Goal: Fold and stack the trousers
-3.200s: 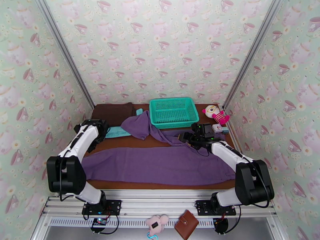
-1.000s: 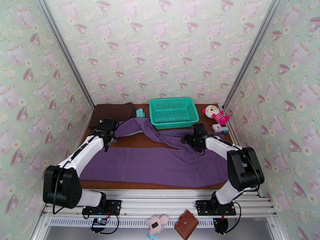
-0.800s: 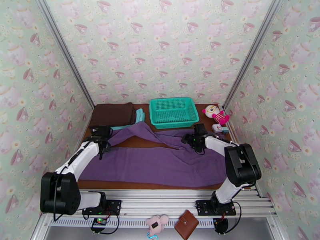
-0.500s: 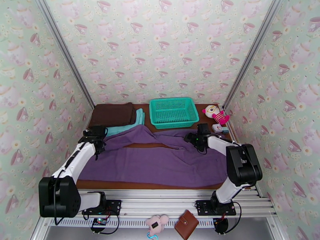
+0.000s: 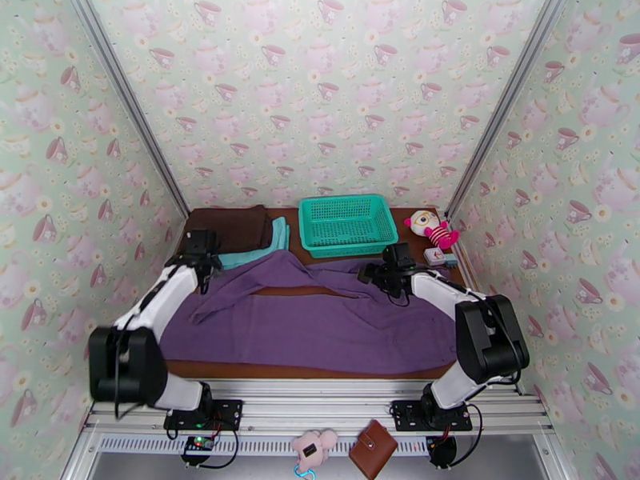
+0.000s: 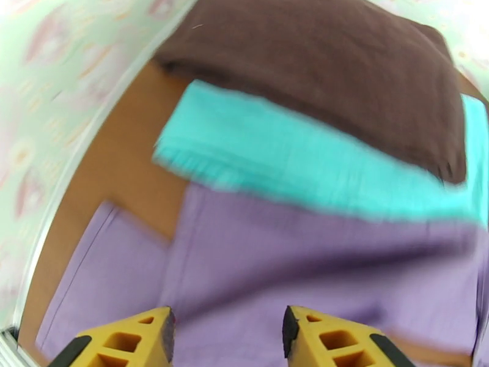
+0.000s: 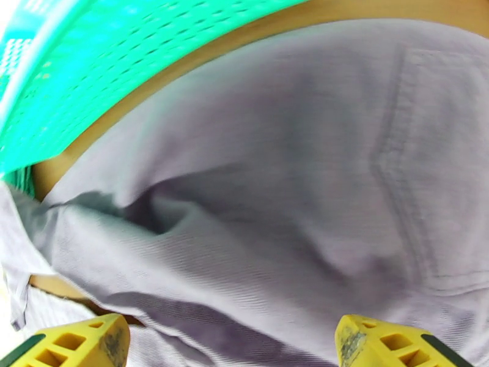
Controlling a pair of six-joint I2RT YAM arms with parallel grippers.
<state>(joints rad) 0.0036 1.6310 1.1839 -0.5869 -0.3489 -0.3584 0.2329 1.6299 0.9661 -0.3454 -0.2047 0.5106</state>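
The purple trousers lie spread over the brown table, one leg along the front. The other leg runs from the far left across to the waist at the right. My left gripper hovers over the far-left leg end, beside the folded garments. In the left wrist view the left gripper is open, with purple cloth below it and nothing between its fingers. My right gripper is over the waist near the basket. The right gripper is open wide above the wrinkled waist fabric.
A teal mesh basket stands at the back centre, just beyond the waist. A dark brown folded garment lies on a teal folded one at the back left. A plush doll sits at the back right. Bare table shows between the legs.
The upper leg was drawn from beside the basket out to the left and laid flatter. My left gripper has since moved back toward the folded garments. The right gripper shifted slightly left.
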